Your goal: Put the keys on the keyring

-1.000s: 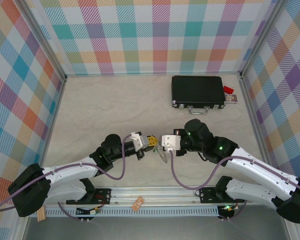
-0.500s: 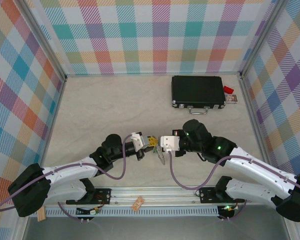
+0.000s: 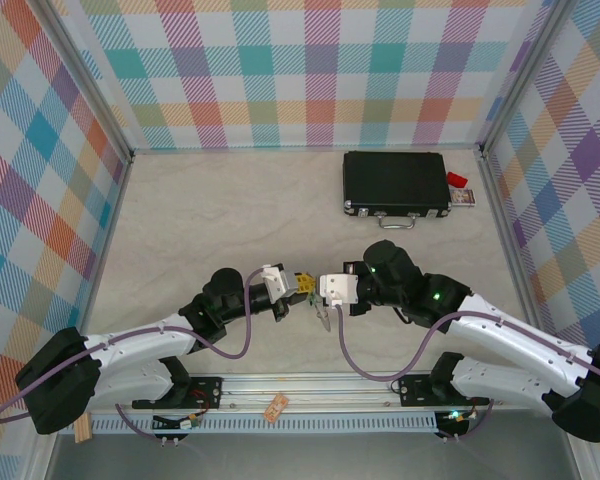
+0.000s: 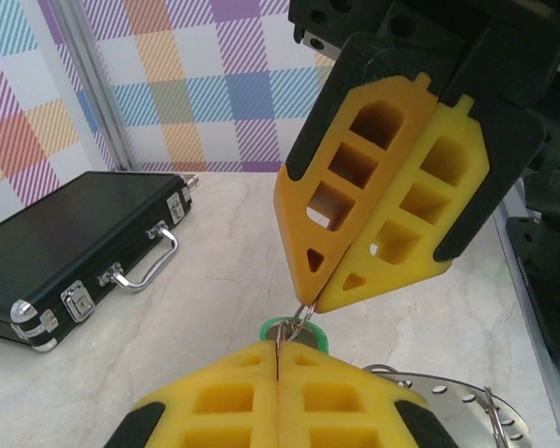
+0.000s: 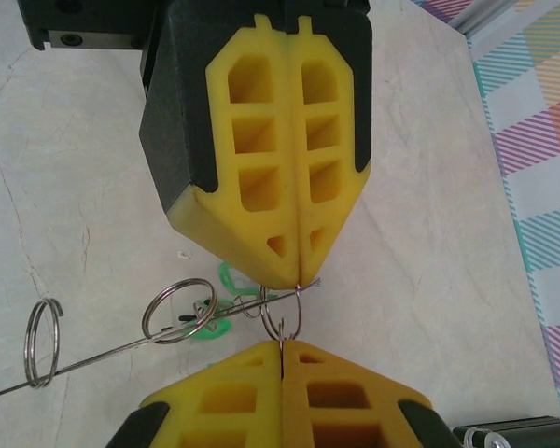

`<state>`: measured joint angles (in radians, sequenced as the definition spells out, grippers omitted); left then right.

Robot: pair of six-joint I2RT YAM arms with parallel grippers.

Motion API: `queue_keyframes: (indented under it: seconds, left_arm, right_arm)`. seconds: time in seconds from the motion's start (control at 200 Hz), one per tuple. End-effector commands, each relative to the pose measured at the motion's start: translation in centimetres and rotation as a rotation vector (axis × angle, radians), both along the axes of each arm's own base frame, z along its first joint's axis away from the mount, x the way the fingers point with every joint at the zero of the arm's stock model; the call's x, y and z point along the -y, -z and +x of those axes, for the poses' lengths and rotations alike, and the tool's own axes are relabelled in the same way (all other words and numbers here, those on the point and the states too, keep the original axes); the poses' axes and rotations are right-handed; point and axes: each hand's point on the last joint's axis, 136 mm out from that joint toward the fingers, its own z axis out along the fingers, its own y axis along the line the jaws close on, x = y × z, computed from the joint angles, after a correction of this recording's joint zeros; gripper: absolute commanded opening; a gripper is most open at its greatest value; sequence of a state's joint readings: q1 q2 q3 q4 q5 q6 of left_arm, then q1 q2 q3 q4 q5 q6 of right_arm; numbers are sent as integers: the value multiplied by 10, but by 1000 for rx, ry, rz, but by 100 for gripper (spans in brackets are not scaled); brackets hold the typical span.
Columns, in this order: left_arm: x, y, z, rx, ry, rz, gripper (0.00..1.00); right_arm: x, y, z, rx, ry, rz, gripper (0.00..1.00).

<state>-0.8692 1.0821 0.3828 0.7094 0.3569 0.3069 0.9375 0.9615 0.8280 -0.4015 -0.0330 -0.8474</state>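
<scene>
Any print on the small card (image 3: 463, 197) beside the red item (image 3: 456, 179) at the far right is too small to read. The black case (image 3: 395, 184) lies shut beside them, with its handle towards the arms.

The keyring (image 4: 448, 397) is a flat grey metal band with small holes. It is held up off the counter (image 3: 230, 210), near the middle of the near half. From the right wrist it shows edge-on as a thin grey line carrying two small wire loops. One end of that line meets the tips of the left fingers (image 5: 261, 159), which are pressed together on it.

A green key head (image 4: 317, 338) sits just behind the point where the two sets of fingertips meet.

The right fingers (image 5: 243, 392) are closed too, pinching a small split ring (image 5: 280, 322) that hangs on the band.

The left arm (image 3: 130, 345) and right arm (image 3: 510, 335) both reach in low from the near edge. Their elbows point outwards and their wrists turn towards each other, tips almost touching.
</scene>
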Motion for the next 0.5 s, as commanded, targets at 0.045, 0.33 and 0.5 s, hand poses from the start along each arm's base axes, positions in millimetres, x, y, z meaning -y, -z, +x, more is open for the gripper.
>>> queue_keyframes:
  seconds: [0.045, 0.33, 0.5]
  left_arm:
    - [1, -39, -3, 74, 5, -102, 0]
    - [1, -41, -2, 61, 0, -120, 0]
    - [1, -42, -1, 50, -1, -130, 0]
  right_arm:
    - [1, 11, -7, -17, -21, -25, 0]
    - [5, 15, -3, 23, -2, -25, 0]
    - [6, 16, -3, 42, -1, -9, 0]
